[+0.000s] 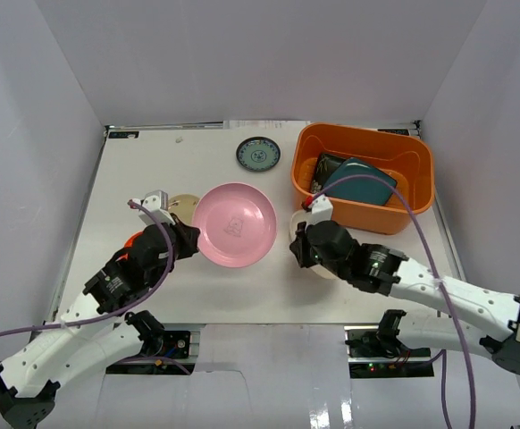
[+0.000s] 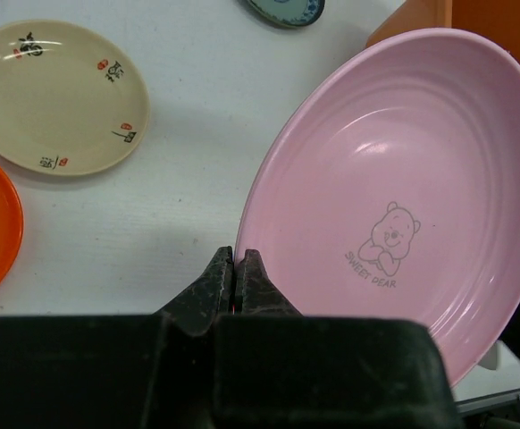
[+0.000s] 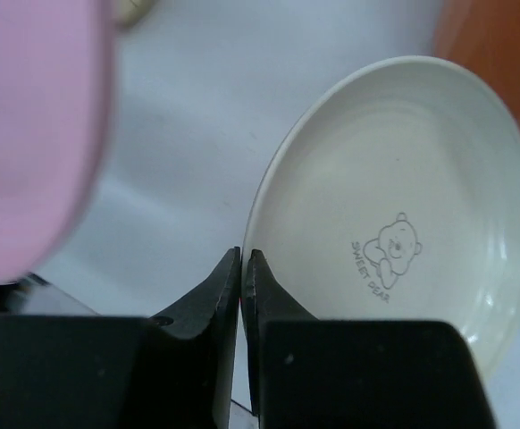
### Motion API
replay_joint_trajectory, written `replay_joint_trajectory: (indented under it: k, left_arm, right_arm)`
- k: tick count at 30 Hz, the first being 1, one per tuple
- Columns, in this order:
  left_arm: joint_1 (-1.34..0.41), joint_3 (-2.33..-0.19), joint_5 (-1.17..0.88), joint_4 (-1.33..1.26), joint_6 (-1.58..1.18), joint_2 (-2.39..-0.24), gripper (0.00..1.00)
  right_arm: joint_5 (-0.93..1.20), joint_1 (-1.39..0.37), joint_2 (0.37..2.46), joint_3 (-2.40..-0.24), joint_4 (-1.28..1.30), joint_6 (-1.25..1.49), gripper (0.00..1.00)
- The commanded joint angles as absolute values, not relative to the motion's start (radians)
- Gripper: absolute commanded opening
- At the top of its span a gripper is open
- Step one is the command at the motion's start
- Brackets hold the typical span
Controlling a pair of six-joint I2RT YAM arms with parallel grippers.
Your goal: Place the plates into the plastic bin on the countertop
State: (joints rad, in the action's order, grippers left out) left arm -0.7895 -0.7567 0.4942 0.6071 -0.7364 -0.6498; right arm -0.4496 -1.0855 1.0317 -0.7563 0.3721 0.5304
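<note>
L fingers (image 2: 208, 299) clamped on pink plate (image 2: 421, 161) rim, R fingers (image 3: 208, 304) clamped on cream plate (image 3: 403, 170) rim (same bear print (image 2: 387, 241) on both). In bin (image 1: 367, 214): teal plate (image 1: 360, 186), black plate (image 1: 329, 165).

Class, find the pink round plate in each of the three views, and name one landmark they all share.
Top external: pink round plate, near the picture's centre.
Left wrist: fills the right side, rim in the left jaws.
Right wrist: blurred pink patch at upper left.
Shared landmark: orange plastic bin, toward the right in each.
</note>
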Motion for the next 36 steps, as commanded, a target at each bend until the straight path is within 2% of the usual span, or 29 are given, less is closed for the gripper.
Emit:
replay_joint_trajectory:
  k: [1, 4, 9, 10, 11, 12, 14, 21, 24, 27, 28, 31, 33, 35, 36]
  left_arm:
    - [-0.785, -0.805, 0.543, 0.623, -0.73, -0.624, 0.0]
    - [-0.785, -0.816, 0.54, 0.62, -0.732, -0.62, 0.0]
    - [-0.785, -0.821, 0.499, 0.592, -0.732, -0.649, 0.0]
    - [-0.785, -0.819, 0.477, 0.586, -0.732, -0.664, 0.0]
    - [-0.785, -0.821, 0.462, 0.571, -0.732, -0.675, 0.0]
    - [-0.785, -0.819, 0.448, 0.565, -0.732, -0.684, 0.0]
    - [-0.785, -0.819, 0.416, 0.537, -0.732, -0.709, 0.0]
    - [-0.785, -0.81, 0.342, 0.471, -0.718, -0.785, 0.0]
    - [-0.785, -0.798, 0.324, 0.448, -0.71, -0.81, 0.0]
    - [-0.785, -0.793, 0.304, 0.42, -0.704, -0.827, 0.0]
    - [-0.785, -0.795, 0.298, 0.405, -0.703, -0.842, 0.0]
    - [-0.785, -0.813, 0.276, 0.373, -0.689, -0.876, 0.0]
    - [-0.785, -0.833, 0.276, 0.356, -0.678, -0.897, 0.0]
    - [-0.785, -0.85, 0.275, 0.336, -0.661, -0.943, 0.0]
    - [-0.785, -0.871, 0.272, 0.333, -0.658, -0.962, 0.0]
  right_arm:
    - [-0.433, -1.092, 0.937, -0.911, 0.364, 0.479, 0.08]
    - [-0.411, -1.094, 0.942, -1.04, 0.356, 0.408, 0.08]
    - [-0.67, -1.045, 1.02, -1.245, 0.35, 0.168, 0.08]
    - [-0.649, -0.985, 1.067, -1.271, 0.351, 0.137, 0.08]
    - [-0.483, -0.815, 1.09, -1.288, 0.348, 0.118, 0.08]
    - [-0.388, -0.722, 1.135, -1.296, 0.336, 0.106, 0.08]
    - [-0.29, -0.546, 1.182, -1.289, 0.27, 0.08, 0.08]
    - [-0.201, -0.359, 1.481, -1.33, 0.21, 0.031, 0.08]
    - [-0.189, -0.336, 1.522, -1.321, 0.21, 0.044, 0.09]
    - [-0.178, -0.333, 1.508, -1.299, 0.207, 0.064, 0.38]
    - [-0.173, -0.333, 1.497, -1.298, 0.218, 0.075, 0.57]
    - [-0.092, -0.334, 1.407, -1.281, 0.238, 0.121, 0.82]
    - [0.013, -0.334, 1.301, -1.232, 0.218, 0.169, 0.87]
    - [0.183, -0.337, 1.217, -1.174, 0.178, 0.208, 0.88]
    - [0.234, -0.337, 1.136, -1.104, 0.151, 0.248, 0.93]
